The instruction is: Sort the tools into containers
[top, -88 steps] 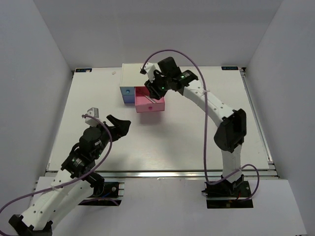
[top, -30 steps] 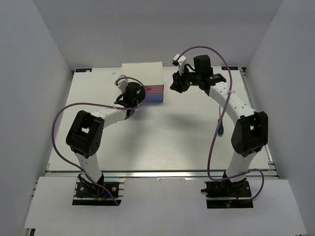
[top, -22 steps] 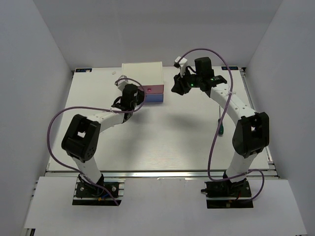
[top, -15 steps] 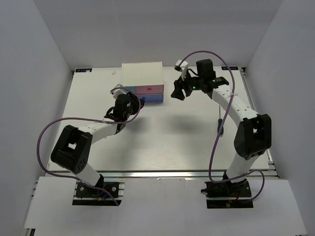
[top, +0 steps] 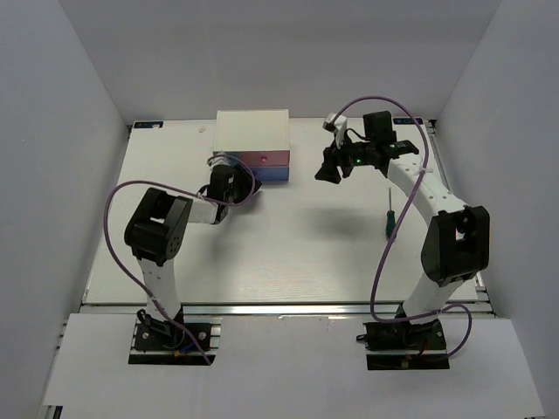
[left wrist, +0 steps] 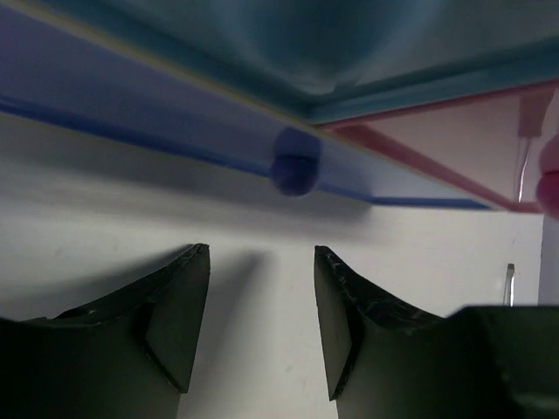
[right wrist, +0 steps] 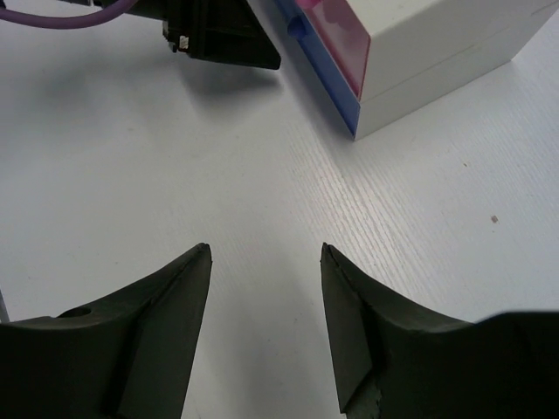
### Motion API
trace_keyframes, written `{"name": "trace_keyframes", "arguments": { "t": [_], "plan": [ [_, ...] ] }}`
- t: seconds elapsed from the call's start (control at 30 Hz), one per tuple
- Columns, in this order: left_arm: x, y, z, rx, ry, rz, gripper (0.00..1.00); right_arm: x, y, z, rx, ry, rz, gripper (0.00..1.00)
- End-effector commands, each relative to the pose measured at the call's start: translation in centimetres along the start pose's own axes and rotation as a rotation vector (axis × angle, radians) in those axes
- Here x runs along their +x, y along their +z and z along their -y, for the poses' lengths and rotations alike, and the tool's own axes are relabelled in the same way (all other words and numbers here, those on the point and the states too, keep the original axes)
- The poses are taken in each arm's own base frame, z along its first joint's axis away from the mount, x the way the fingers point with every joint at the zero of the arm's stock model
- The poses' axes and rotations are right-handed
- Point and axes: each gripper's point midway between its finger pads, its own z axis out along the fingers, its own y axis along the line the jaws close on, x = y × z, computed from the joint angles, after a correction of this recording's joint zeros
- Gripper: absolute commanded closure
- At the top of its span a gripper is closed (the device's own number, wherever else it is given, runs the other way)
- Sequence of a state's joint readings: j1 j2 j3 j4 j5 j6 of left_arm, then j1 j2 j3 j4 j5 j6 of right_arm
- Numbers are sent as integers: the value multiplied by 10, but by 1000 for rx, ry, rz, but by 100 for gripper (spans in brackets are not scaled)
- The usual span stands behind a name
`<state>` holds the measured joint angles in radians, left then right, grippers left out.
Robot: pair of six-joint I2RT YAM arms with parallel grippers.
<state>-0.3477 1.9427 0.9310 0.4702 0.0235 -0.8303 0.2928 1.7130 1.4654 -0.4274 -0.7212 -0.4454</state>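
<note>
Open table [top: 288,236] between cabinet [top: 253,131] and screwdriver [top: 385,218]

overhead camera looks down on the table [top: 288,236]; both close wrist cameras face the cabinet [top: 252,131].

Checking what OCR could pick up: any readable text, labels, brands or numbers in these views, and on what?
No text can be read in any view.
The far-left blue sticker: some marking, too small to read.
The far-right blue sticker: likewise too small to read.
The white cabinet and green-handled screwdriver: no print visible.
</note>
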Motion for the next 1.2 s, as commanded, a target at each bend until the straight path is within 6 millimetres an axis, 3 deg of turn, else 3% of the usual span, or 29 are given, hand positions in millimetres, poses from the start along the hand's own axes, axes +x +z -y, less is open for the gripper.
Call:
{"name": "trace_keyframes", "arguments": {
  "t": [0.0, 0.3, 0.43, 0.6, 0.73, 1.03, 1.17],
  "plan": [
    [-32, 11, 43, 150, 45, 70, 39, -12, -14, -3, -5, -34, 40, 42],
    [-51, 29, 38, 114, 3, 162, 42, -4, -14, 5, 4, -9, 29, 43],
    [-59, 18, 28, 68, -53, 236, 47, 0, -12, 6, 1, 4, 21, 43],
    [-70, 0, 22, 48, -112, 322, 46, 1, -10, 7, -5, 13, 20, 43],
    [-70, 6, 17, 17, -92, 318, 45, 0, -9, 8, -12, 20, 18, 43],
    [-75, 23, 30, 65, -113, 318, 45, 8, -11, 5, -7, 20, 0, 43],
    [-77, 28, 32, 63, -122, 317, 50, 9, -11, 3, -11, 22, 0, 43]
  ]
}}
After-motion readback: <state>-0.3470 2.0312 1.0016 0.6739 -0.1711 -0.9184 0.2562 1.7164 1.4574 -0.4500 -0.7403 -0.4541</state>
